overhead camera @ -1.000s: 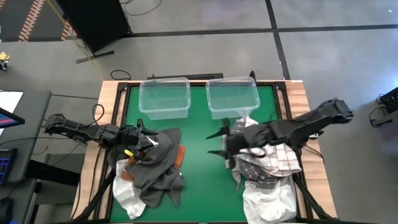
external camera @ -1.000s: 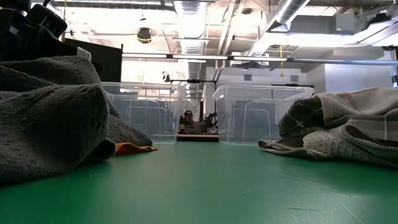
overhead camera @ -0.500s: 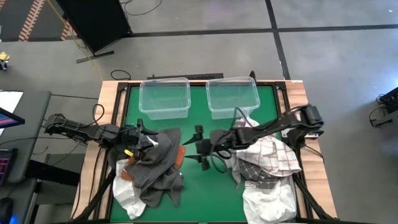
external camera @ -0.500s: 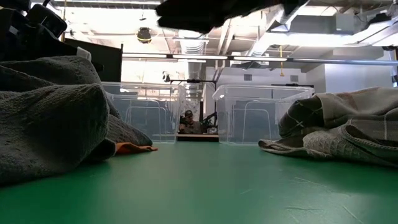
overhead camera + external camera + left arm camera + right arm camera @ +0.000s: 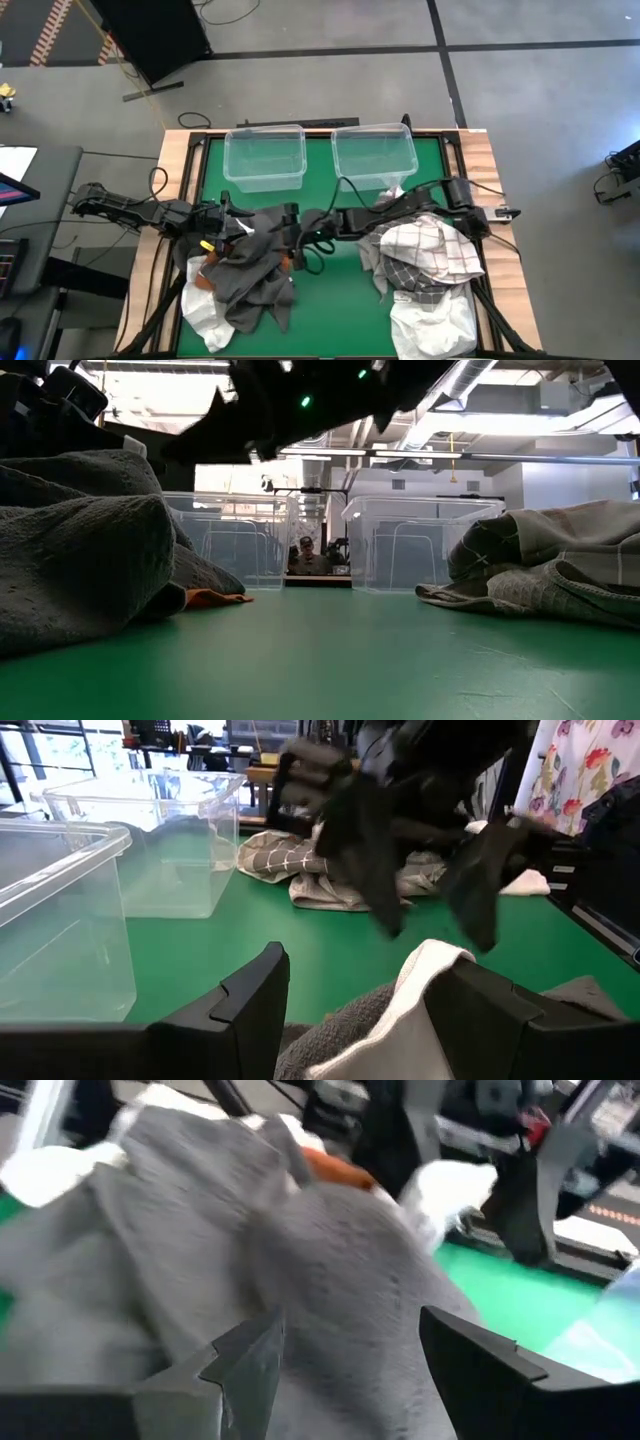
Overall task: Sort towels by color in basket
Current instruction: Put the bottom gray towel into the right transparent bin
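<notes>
On the table's left lies a pile with a dark grey towel [image 5: 250, 268] on top, an orange towel [image 5: 291, 250] peeking out at its right and a white towel [image 5: 200, 312] under its near end. On the right lie a checked towel [image 5: 432, 250], a white towel [image 5: 435, 318] and a light grey one [image 5: 398, 200]. My right gripper [image 5: 289, 233] is open and reaches across the table, hovering at the dark grey towel [image 5: 340, 1250]. My left gripper [image 5: 226, 222] is open at the pile's far-left edge, with a white towel edge [image 5: 415, 995] rising between its fingers.
Two clear plastic bins [image 5: 265, 156] [image 5: 373, 152] stand side by side at the far edge. Bare green table [image 5: 335, 300] lies between the two piles. My right arm [image 5: 400, 212] spans the middle of the table. A person [image 5: 305, 552] sits beyond the far edge.
My right gripper has swung from above the right pile toward the table's left, crossing the bare middle, and now hangs over the right edge of the dark grey pile. It has stayed open. The towels have not moved.
</notes>
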{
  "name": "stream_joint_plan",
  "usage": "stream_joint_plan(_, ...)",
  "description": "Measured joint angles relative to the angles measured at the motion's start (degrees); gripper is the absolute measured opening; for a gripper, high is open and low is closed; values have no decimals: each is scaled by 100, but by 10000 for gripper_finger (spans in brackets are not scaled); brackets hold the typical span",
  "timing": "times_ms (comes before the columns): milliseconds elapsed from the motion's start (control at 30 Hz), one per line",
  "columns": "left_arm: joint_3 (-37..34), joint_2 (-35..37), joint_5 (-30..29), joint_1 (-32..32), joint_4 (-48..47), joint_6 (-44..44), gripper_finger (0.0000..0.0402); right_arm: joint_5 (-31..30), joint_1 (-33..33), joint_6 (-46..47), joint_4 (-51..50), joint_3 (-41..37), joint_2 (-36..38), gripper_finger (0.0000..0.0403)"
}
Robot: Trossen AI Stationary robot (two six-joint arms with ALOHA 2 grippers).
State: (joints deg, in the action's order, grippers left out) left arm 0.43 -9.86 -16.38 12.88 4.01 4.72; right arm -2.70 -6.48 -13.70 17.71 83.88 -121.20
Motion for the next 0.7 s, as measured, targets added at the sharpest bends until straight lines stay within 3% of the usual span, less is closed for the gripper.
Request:
stream_joint_plan(367, 0, 1, 1, -2, 0, 0, 214, 7, 105, 26, -106, 885, -967, 265)
stream_joint_plan(467, 0, -1, 2, -2, 0, -1, 214, 0, 81, 24, -199, 1013, -1048, 249)
stream_joint_plan(567, 0, 0, 0, -2, 0, 0, 214, -4, 60, 24, -235, 1033, -1047, 190)
stream_joint_plan(700, 0, -1, 0, 0, 0, 1, 214, -2, 61, -28, -376, 1035, -1032, 49)
